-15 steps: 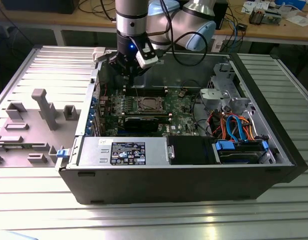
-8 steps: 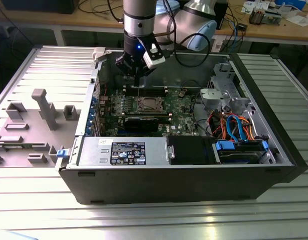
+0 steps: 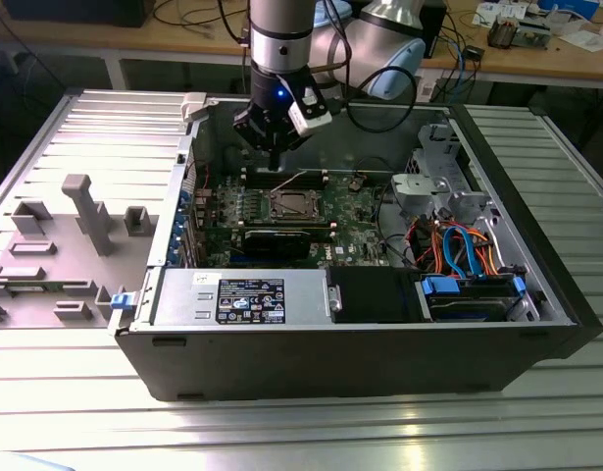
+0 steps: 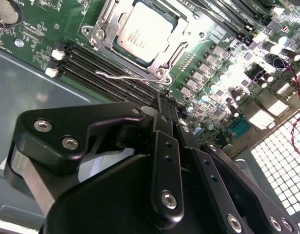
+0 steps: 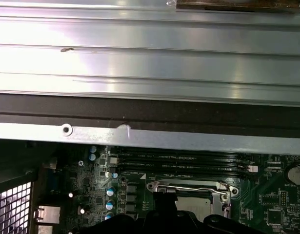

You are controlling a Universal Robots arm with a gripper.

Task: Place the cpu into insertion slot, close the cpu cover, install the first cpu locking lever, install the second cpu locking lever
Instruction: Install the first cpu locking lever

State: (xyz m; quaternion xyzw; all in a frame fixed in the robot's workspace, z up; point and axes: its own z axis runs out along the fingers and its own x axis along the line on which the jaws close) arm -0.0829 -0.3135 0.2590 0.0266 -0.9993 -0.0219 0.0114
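- The cpu [image 4: 146, 35] sits in the insertion slot [image 4: 165, 73], silver top up, near the middle of the open case in the exterior view.
- Gripper [image 4: 165, 105] fingers drawn narrow together, holding nothing, poised just above the socket's far edge by the memory slots [image 4: 98, 73].
- The cpu cover [image 4: 108, 24] lies down around the chip.
- Thin wire lever [image 4: 121, 75] appears loose beside the frame; judged: levers not yet latched.

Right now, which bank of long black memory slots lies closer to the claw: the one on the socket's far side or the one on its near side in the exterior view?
The far bank of long black memory slots, directly beneath the claw; the other bank lies beyond the silver-framed socket.
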